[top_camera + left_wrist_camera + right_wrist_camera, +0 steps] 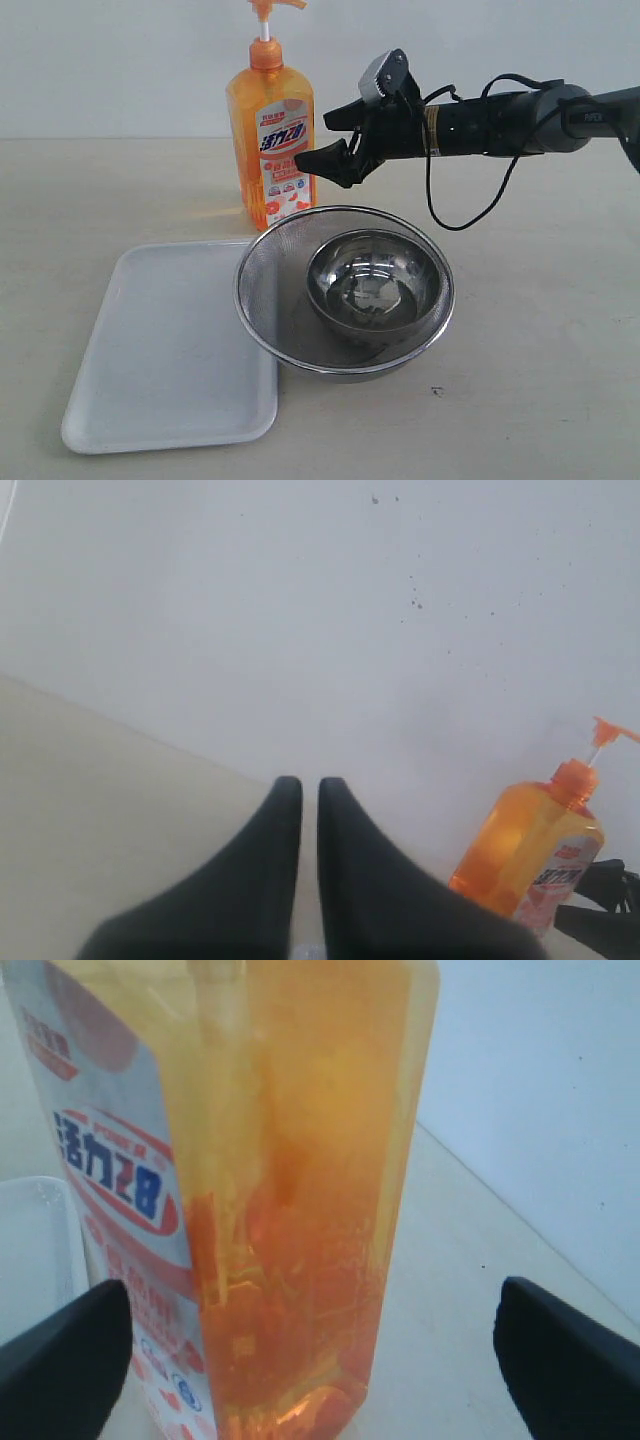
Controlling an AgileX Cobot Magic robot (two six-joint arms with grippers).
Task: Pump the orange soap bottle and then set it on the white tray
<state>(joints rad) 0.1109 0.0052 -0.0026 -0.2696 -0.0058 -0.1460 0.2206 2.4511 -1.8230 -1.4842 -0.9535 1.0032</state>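
The orange soap bottle point(270, 140) stands upright on the table behind the strainer, its pump head up. It also fills the right wrist view point(290, 1190) and shows at the edge of the left wrist view point(535, 855). My right gripper point(325, 137) is open, level with the bottle's body on its right side; its fingertips point(560, 1355) flank the bottle without touching it. The white tray point(165, 350) lies flat at the front left. My left gripper point(310, 800) is shut on nothing, away from the bottle, and is not in the exterior view.
A round metal mesh strainer point(262, 268) holding a steel bowl point(370, 285) sits in front of the bottle, overlapping the tray's right edge. A black cable point(470, 215) hangs from the right arm. A pale wall stands behind the table.
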